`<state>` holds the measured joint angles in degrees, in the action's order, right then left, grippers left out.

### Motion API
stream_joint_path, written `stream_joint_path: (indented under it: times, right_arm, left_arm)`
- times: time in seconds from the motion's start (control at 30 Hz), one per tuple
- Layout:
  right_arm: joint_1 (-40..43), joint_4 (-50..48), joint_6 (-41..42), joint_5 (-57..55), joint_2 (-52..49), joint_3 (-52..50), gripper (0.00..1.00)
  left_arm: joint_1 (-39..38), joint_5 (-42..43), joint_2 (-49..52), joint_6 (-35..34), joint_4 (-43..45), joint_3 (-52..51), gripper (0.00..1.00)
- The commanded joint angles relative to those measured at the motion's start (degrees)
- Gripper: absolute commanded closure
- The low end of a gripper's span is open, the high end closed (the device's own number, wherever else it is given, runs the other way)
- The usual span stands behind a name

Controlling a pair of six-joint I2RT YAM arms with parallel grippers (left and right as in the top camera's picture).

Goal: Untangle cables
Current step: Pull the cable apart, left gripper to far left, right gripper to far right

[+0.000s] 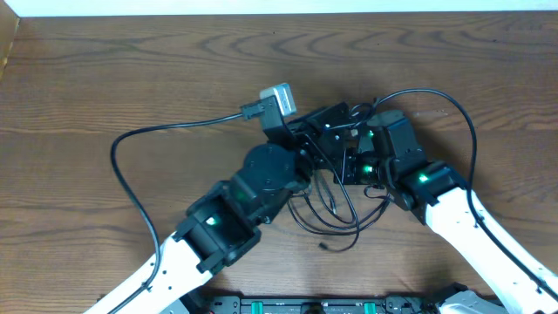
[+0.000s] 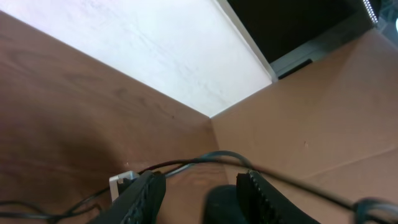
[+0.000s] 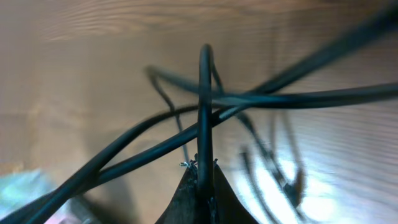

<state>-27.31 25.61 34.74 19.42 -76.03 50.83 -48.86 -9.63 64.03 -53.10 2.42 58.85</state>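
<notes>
Near the middle of the worktop (image 1: 87,70), your right fingers (image 3: 186,202) pinch one black strand (image 3: 203,106), likely to draw it off the knotted cables (image 1: 338,202). Your left fingers (image 2: 146,193) stand spread, seemingly ready for the crossing cord (image 2: 205,158).

The brown wooden table (image 1: 105,70) is showing a smooth, lightly sheened grain. The thin black cables (image 3: 203,112) are looking smooth and faintly glossy (rubbery sheathing, by the shine). The small silver-grey wrist camera (image 1: 280,96) is gleaming like brushed metal. The left gripper (image 2: 200,179) is showing matt black plastic fingers (image 2: 264,196) with ridged inner faces. The white arm shells (image 1: 488,244) are shining as smooth plastic.
</notes>
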Motion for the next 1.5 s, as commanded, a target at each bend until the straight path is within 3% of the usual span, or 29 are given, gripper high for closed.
stream_joint_path:
  times: [0.0,0.2,0.67,0.97,1.27,1.37,1.47]
  right_arm:
    - [1.29,1.07,3.15,-15.91,-1.33,-0.37,0.99]
    - [7.61,0.92,2.21,-29.11,-1.36,-0.37,0.99]
    - [32.98,1.07,-2.36,-29.46,-1.36,-0.37,0.99]
    - [43.28,1.16,-3.98,-26.49,-1.36,-0.37,0.99]
    - [44.19,0.46,-4.85,-22.38,-1.36,-0.37,0.99]
    - [44.09,0.37,-5.05,-15.1,-1.36,-0.37,0.86]
    - [44.09,-0.59,-8.35,-5.07,-1.36,-0.37,0.64]
  left_arm:
    - [2.89,0.24,-4.85,4.55,0.72,0.52,0.92]
    - [11.85,0.17,-12.85,10.73,-1.79,0.52,0.92]
    - [33.38,0.17,-21.94,10.88,-14.25,0.52,0.92]
    - [40.13,0.0,-21.88,10.86,-17.81,0.52,0.92]
    - [41.24,0.15,-21.79,10.86,-22.32,0.5,0.92]
    - [41.22,4.66,-21.49,10.58,-22.77,0.5,0.92]
    - [41.22,9.84,-20.48,9.55,-22.75,0.5,0.92]
